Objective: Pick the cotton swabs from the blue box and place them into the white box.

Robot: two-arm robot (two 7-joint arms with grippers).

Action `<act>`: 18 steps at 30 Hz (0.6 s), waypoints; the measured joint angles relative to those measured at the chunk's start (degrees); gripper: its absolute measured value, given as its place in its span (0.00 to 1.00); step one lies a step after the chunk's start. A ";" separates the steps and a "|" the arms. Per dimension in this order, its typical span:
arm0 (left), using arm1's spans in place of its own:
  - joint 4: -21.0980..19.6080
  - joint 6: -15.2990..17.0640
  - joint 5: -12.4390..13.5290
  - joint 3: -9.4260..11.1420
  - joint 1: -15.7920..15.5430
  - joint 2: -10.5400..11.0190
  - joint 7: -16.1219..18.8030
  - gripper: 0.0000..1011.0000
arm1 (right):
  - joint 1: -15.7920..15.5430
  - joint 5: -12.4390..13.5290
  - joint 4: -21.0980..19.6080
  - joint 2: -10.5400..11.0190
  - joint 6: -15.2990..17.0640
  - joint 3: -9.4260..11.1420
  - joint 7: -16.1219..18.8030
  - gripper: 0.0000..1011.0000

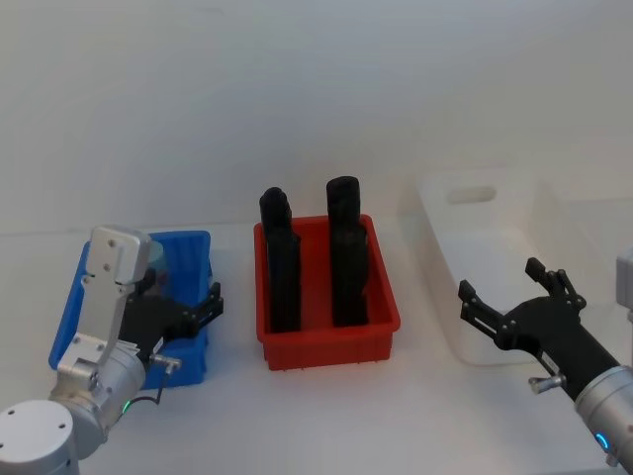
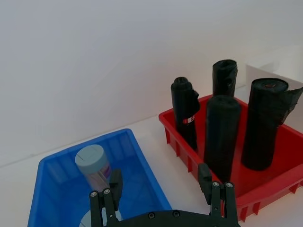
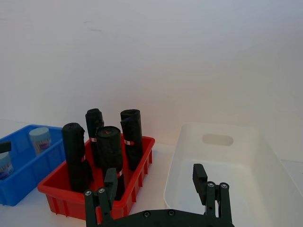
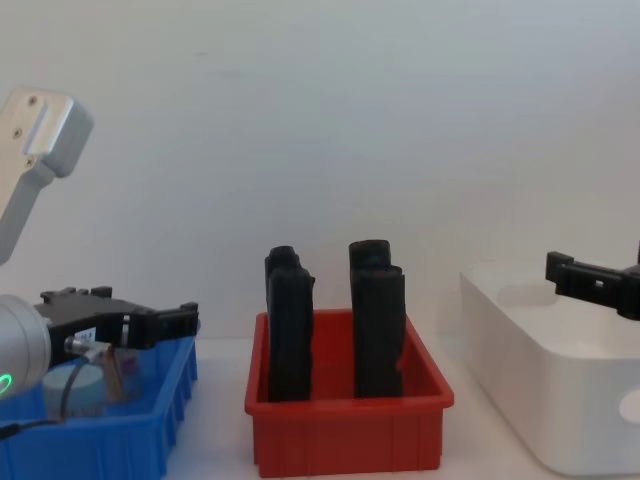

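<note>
We hover left end effector (image 2: pixel 160 178) open above cotton swabs (image 2: pixel 92 163) in blue box (image 1: pixel 188 242), ready to straddle jar; right end effector (image 3: pixel 155 175) open, parked by white box (image 3: pixel 246 165).

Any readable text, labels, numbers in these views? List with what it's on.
No text can be read in any view.
Cotton swabs jar in the blue box: coloured label, print too blurred to read.
Black roll in the red box: white-and-red band, too small to read.
White box: no marking seen.
Left gripper over the blue box, right gripper by the white box: no marking seen.
</note>
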 joint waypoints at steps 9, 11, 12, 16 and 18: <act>4.51 1.66 -0.83 -1.13 -2.12 -0.48 -1.16 0.99 | 0.00 0.00 0.00 0.00 0.00 0.00 0.00 0.99; 5.61 2.03 -0.92 -1.37 -2.65 -0.60 -1.38 0.99 | 0.00 0.00 0.00 0.00 0.00 0.00 0.00 0.99; 6.09 2.12 -0.94 -1.48 -2.89 -0.66 -1.44 0.99 | 0.00 0.00 0.00 0.00 0.00 0.00 0.00 0.99; 8.21 2.69 -1.02 -1.95 -3.85 -0.90 -1.77 0.99 | 0.00 0.00 0.00 0.00 0.00 0.00 0.00 0.99; 8.91 2.84 -1.04 -2.11 -4.17 -0.98 -1.85 0.99 | 0.00 0.00 0.00 0.00 0.00 0.00 0.00 0.99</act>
